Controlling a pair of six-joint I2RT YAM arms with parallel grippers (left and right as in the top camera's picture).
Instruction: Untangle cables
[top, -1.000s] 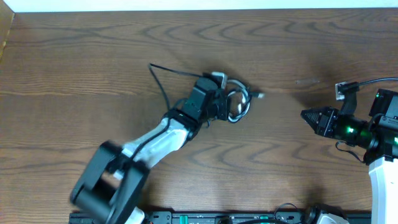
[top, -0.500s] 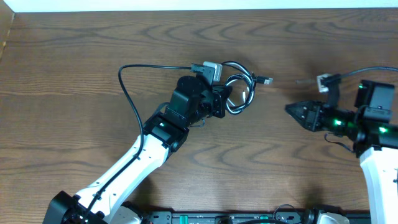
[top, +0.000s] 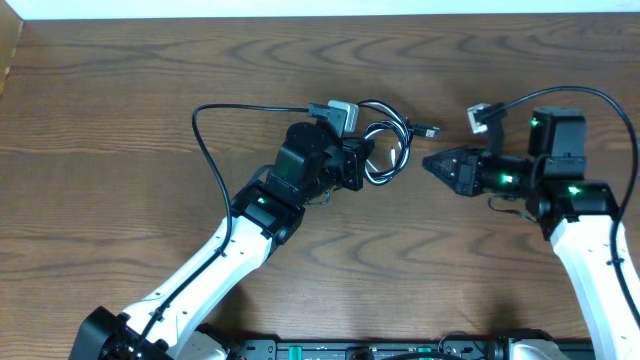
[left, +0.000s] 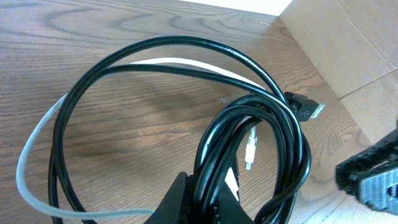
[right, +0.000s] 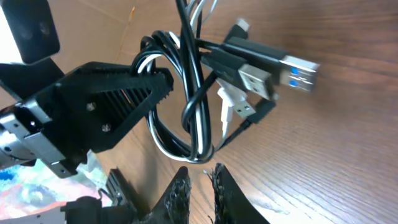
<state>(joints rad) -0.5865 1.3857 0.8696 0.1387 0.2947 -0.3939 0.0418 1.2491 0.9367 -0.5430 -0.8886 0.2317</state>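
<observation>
Cables (top: 385, 150), thin glossy cords in black and white, bunch in tangled loops over the middle of the wood-grain table (top: 150, 80), pinched in the clenched left gripper (top: 352, 165). A metal-tipped USB plug (right: 292, 68) juts from the bundle, blurred in the right wrist view, and each cord's path through the knot is hard to follow. The right gripper (top: 432, 163) sits just beside the loops, its ribbed tips nearly together, grasping nothing.

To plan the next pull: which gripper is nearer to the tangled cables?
Left. The left gripper grips the cables; the right gripper hovers beside them, not touching.
</observation>
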